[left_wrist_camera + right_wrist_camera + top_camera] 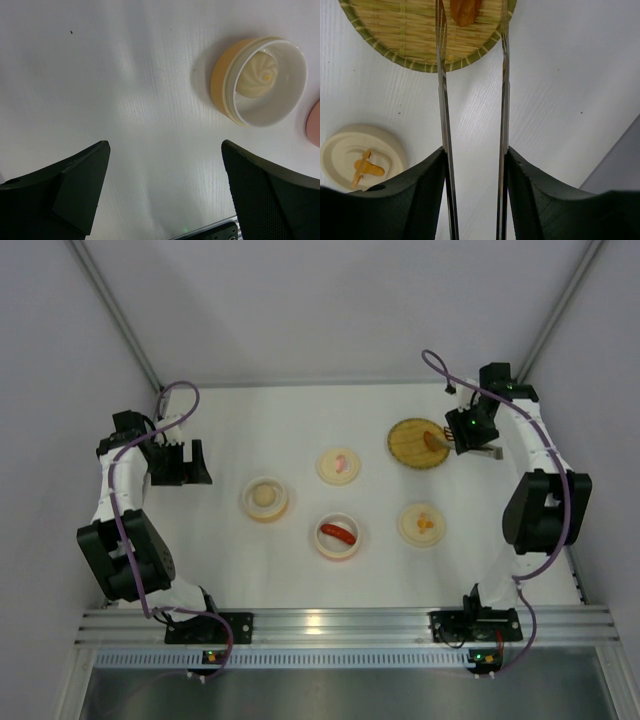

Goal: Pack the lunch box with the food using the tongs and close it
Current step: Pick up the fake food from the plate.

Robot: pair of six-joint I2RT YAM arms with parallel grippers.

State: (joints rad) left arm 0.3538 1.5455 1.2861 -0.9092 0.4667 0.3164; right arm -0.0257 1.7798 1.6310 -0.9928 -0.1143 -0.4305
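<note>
**A:** Where are the tongs?

**B:** The right hand (474, 160) grips them. Both arms of the tongs (443, 100) are pressed between its fingers (415, 200) and run out over the woven plate (395, 35), at the far right of the surface (250, 420). An orange-brown piece (465, 10) lies on the plate between the two arms. I cannot tell whether they touch it.

**A:** And the left hand?

**B:** The left hand (165, 150) hangs wide open and holds nothing. It is above bare surface, near a yellow cup (220, 85) with the cream ball (257, 75) inside.

**A:** Any other food?

**B:** A red sausage (338, 533) lies in a white bowl (338, 556) mid-surface. A pink-marked lid (338, 464) lies beyond the bowl, and an orange-marked lid (422, 523) lies to its right.
</note>
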